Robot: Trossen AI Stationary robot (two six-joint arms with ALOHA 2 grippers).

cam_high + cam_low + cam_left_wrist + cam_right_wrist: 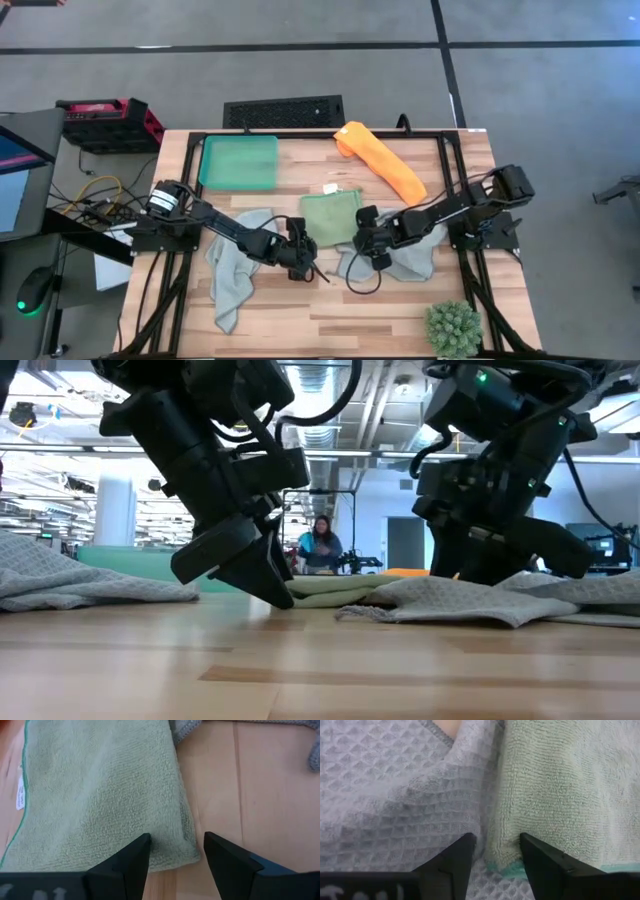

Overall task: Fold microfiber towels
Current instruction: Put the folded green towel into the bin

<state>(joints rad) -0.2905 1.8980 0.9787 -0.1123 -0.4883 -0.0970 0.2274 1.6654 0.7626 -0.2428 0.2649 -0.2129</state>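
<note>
A light green towel (330, 215) lies folded flat at the table's middle, its white tag (20, 792) at one edge. My left gripper (175, 847) is open, low at the towel's near left corner (187, 847), one finger on each side. My right gripper (495, 847) is open over the towel's near right corner (502, 862), where the towel overlaps a pale grey towel (395, 785). A second grey towel (235, 270) lies crumpled at the near left. The orange towel (380, 160) lies at the far right. My left gripper slants down from the table's left, its fingertips (272, 596) down at the tabletop beside the green towel's corner; I cannot tell whether they touch the cloth. My right gripper slants down from the right onto the hemmed corner; the grey towel hides its fingertips in the low view, so touch cannot be told.
A rigid green tray (238, 162) stands at the far left. A spiky green plant ball (452, 328) sits at the near right corner. Bare wood shows along the near edge between the grey towels. A person (322, 540) stands far off in the room.
</note>
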